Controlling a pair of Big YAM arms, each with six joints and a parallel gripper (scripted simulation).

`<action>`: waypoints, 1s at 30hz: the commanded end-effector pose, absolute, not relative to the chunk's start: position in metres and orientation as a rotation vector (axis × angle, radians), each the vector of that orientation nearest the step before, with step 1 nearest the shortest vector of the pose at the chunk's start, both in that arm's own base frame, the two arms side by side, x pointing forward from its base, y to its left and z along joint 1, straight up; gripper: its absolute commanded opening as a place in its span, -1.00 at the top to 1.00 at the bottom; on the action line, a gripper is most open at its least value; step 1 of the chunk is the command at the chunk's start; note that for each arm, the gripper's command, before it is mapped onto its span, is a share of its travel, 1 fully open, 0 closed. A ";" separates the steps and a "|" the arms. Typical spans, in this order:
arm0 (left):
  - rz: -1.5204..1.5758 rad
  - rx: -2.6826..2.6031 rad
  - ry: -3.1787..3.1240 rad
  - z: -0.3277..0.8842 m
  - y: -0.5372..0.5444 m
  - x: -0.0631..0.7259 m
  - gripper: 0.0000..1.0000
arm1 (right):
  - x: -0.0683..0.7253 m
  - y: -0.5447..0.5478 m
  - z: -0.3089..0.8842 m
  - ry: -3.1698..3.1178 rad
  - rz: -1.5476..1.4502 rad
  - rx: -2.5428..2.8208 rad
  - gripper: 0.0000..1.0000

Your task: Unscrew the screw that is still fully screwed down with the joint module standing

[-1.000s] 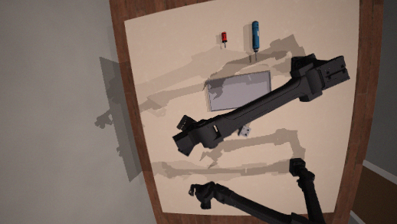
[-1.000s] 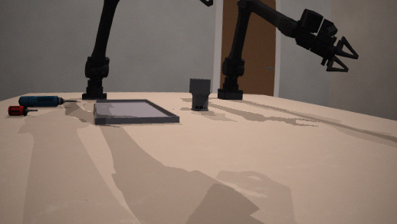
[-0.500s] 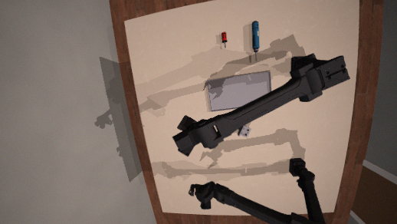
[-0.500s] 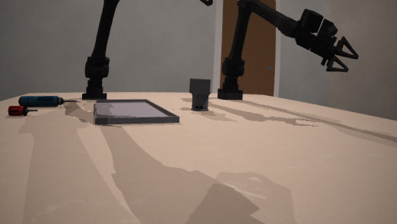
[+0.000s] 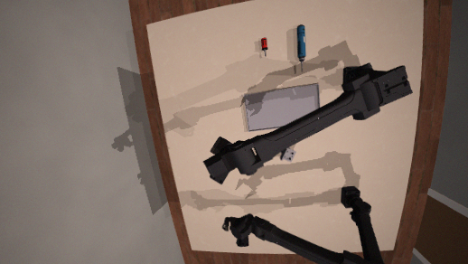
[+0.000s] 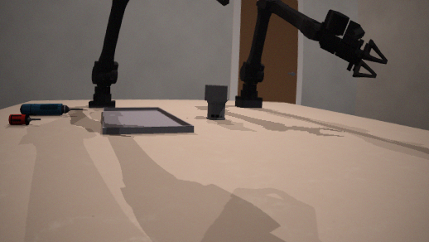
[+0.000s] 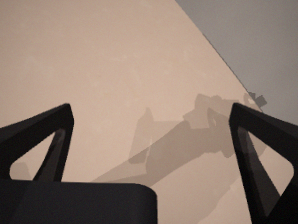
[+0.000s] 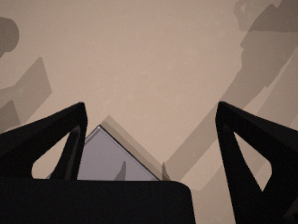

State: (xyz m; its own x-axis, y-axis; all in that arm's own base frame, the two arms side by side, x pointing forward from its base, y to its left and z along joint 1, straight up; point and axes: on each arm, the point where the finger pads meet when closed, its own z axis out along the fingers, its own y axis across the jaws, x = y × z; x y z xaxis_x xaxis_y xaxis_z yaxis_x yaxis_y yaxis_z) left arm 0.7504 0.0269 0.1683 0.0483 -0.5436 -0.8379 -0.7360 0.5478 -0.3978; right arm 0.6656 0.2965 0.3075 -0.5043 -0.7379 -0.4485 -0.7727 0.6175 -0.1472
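The joint module (image 6: 216, 101) stands upright as a small grey block behind the tray; in the top view the joint module (image 5: 288, 155) is partly hidden under my right arm. Its screws and bracket are too small to make out. The electric screwdriver (image 5: 301, 42) (image 6: 43, 108), with its dark blue barrel, lies flat at the table's far end. My right gripper (image 5: 210, 165) (image 8: 151, 110) is open and empty, high above the table past the tray's corner. My left gripper (image 5: 229, 225) (image 6: 369, 59) (image 7: 151, 112) is open and empty, high in the air near the table's edge.
A small red screwdriver (image 5: 264, 44) (image 6: 18, 119) lies beside the blue one. A flat grey tray (image 5: 248, 118) (image 6: 145, 129) (image 8: 115, 160) lies between the tools and the module. The arm bases (image 6: 101, 99) (image 6: 248, 99) stand at the table's back.
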 end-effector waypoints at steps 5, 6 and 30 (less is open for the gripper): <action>0.175 -1.107 1.579 0.191 0.026 0.759 -1.00 | 0.669 0.298 0.330 2.329 0.094 -1.175 -0.30; 0.175 -1.107 1.579 0.191 0.026 0.759 -1.00 | 0.669 0.298 0.330 2.329 0.094 -1.175 -0.30; 0.175 -1.107 1.579 0.191 0.026 0.759 -1.00 | 0.670 0.160 0.266 2.651 0.101 -0.665 -0.30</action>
State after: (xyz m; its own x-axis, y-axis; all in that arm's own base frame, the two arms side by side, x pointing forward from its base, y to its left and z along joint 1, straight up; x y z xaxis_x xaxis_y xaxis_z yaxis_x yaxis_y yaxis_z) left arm 0.7504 0.0269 0.1683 0.0483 -0.5436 -0.8379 -0.7360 0.5478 -0.3978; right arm 0.6566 0.1955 0.3016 -0.7138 -0.5511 -0.4322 -0.5809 0.8106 -0.0741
